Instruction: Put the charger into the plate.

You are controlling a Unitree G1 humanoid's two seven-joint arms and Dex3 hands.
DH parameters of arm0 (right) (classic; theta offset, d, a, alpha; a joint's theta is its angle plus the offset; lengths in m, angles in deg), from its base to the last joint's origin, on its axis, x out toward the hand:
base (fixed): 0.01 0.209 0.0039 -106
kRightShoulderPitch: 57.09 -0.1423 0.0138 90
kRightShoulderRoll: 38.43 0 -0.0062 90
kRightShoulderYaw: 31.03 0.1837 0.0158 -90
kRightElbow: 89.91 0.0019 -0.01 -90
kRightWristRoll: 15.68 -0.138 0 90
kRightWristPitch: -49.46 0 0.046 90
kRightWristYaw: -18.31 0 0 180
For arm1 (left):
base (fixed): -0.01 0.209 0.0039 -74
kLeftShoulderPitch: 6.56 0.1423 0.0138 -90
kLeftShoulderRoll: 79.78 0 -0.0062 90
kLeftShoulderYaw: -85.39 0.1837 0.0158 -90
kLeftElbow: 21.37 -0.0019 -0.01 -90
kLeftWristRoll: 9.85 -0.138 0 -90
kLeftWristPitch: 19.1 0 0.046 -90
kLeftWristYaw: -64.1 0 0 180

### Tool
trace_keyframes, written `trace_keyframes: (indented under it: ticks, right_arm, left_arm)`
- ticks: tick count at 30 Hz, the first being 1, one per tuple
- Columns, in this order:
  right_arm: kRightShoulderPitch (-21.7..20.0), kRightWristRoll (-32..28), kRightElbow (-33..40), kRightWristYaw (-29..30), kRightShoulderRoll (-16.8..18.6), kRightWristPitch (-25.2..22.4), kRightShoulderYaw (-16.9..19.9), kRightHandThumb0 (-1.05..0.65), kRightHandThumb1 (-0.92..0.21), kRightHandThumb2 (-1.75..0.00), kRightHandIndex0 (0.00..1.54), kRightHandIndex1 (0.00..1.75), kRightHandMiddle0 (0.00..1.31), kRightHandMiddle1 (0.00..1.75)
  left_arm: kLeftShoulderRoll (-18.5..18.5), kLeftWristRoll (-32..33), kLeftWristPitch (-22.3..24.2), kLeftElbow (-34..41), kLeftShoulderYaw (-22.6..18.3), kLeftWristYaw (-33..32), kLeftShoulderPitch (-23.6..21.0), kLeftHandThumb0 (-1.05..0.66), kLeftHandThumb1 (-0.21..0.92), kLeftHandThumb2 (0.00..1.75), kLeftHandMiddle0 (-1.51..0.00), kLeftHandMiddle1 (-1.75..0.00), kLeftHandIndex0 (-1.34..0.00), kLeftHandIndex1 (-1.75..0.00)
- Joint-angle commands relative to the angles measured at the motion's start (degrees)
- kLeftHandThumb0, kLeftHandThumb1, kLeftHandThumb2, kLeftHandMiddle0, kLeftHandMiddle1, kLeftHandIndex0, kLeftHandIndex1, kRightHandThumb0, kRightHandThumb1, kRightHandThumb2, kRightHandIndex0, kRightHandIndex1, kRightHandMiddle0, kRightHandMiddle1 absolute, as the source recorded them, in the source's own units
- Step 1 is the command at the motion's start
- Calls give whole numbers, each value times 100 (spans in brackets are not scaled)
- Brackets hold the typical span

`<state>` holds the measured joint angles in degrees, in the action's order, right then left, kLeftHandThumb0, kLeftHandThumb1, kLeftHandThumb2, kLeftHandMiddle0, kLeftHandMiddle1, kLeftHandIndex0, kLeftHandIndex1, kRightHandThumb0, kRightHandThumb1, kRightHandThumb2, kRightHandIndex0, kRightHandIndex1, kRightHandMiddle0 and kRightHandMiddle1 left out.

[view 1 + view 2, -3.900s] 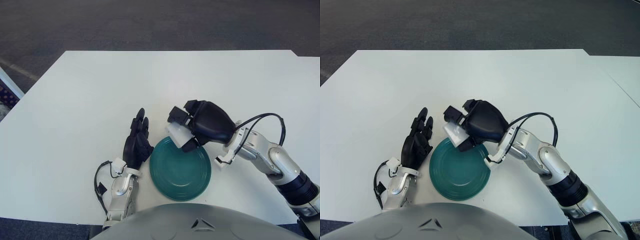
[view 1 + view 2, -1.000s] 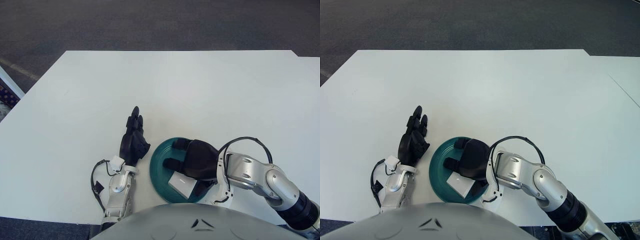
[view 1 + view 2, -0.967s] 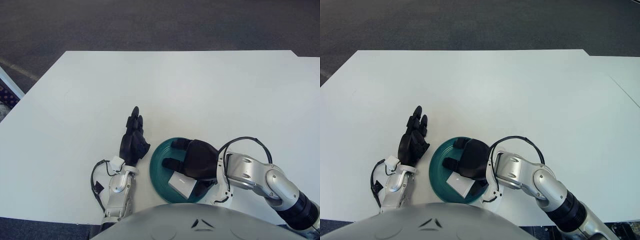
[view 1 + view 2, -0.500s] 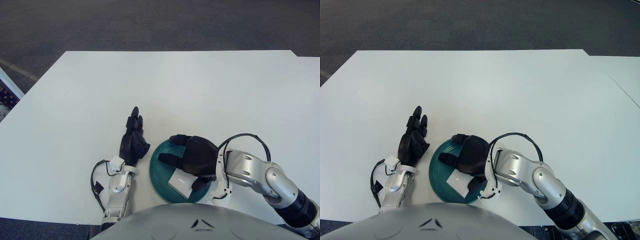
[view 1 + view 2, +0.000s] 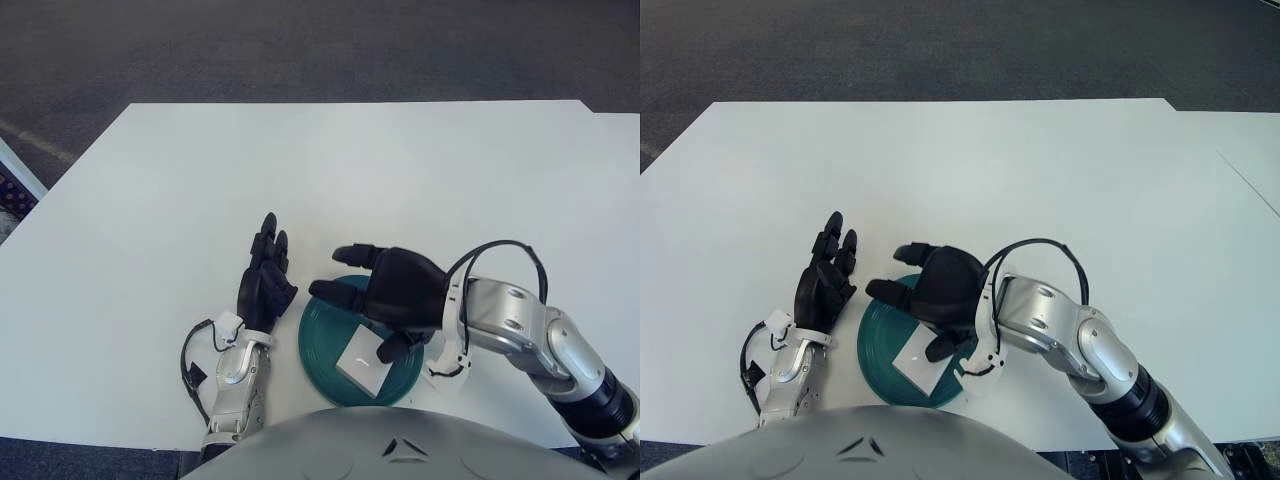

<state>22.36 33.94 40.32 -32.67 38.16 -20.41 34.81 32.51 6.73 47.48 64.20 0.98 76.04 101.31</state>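
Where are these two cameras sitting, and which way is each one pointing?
Left eye view: on the robot's head, facing forward and down at the white table; shows the chest, the left hand beside the plate, and the right hand open above the charger.
Right eye view: a little to the right on the same head, same downward aim, same body parts.
Shared: one scene, with the charger lying in the green plate.

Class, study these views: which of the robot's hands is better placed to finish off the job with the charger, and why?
The right hand. It shows directly over the green plate, fingers spread, with the white charger lying in the plate just beneath it. The left hand shows beside the plate, on its left, idle.
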Motion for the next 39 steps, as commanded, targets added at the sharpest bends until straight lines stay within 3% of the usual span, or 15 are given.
trace_keyframes:
  ticks: [1,6,11,14,26,33,39]
  right_arm:
    - [-461,-344,148,-160,64,-327,311,-105,-92,-113,19,1,0,28]
    - [-855,-795,139,-252,18,-666,690,-105,-92,-111,23,2,0,37]
    - [-789,-987,110,-110,-40,-831,917,-105,-92,-108,28,3,0,46]
    - [-532,-1449,-39,133,-65,-1050,1425,-105,-92,-105,30,4,0,53]
    - [68,-2577,-1836,1687,843,-2025,2039,-96,-92,-80,44,7,0,86]
    - [1052,-4061,-2612,2747,2029,-2073,2535,-87,-92,-60,47,7,5,97]
    - [1317,-4869,-3164,3371,2656,-1890,2827,-67,-92,-43,53,14,11,104]
  left_arm:
    - [70,73,252,-266,-51,44,67,-95,92,113,-1,0,0,-15]
    - [29,-32,272,-159,0,13,106,-93,92,112,-2,-1,0,-18]
    - [39,-270,367,221,160,-113,206,-92,92,110,-4,-1,0,-16]
    - [26,-495,255,123,120,-218,193,-93,92,110,-5,-1,0,-16]
    - [156,-622,2,-283,34,-429,137,-97,92,104,-8,-1,0,-27]
    - [0,-991,-212,138,89,-606,288,-98,92,102,-7,-1,0,-36]
    - [-78,-1228,-332,202,79,-672,353,-94,92,102,-9,-1,0,-45]
